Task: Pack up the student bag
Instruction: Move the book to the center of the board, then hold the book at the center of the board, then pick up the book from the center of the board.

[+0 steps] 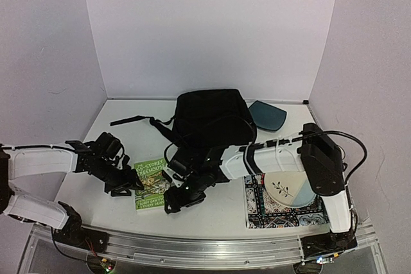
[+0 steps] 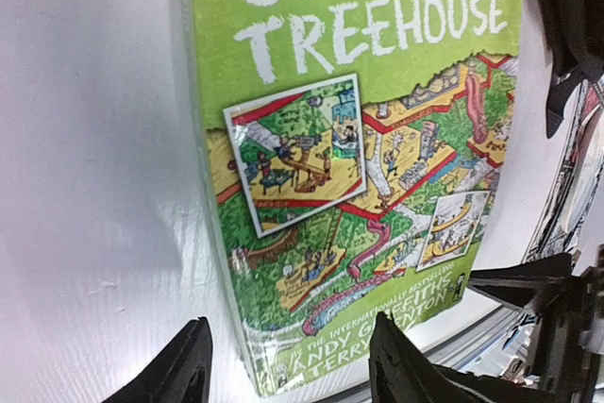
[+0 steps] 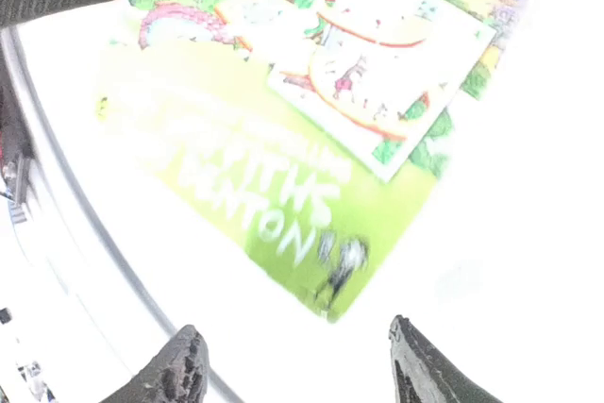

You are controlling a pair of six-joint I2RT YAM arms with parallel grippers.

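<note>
The student bag (image 1: 209, 120), a black backpack, lies at the back middle of the table with a strap (image 1: 138, 120) trailing left. In front of it a green book, "65-Storey Treehouse" (image 1: 151, 183) (image 2: 359, 158) (image 3: 311, 139), lies flat. My left gripper (image 1: 125, 187) (image 2: 288, 337) is open at the book's left edge; one finger is over the bare table and the other over the cover, with the spine corner between them. My right gripper (image 1: 176, 200) (image 3: 294, 332) is open just off the book's near right corner, with nothing between its fingers.
A cream and blue plate (image 1: 290, 187) sits on a patterned placemat (image 1: 282, 213) at the front right. A dark teal plate (image 1: 268, 115) lies behind the bag on the right. A metal rail (image 1: 205, 248) runs along the table's near edge.
</note>
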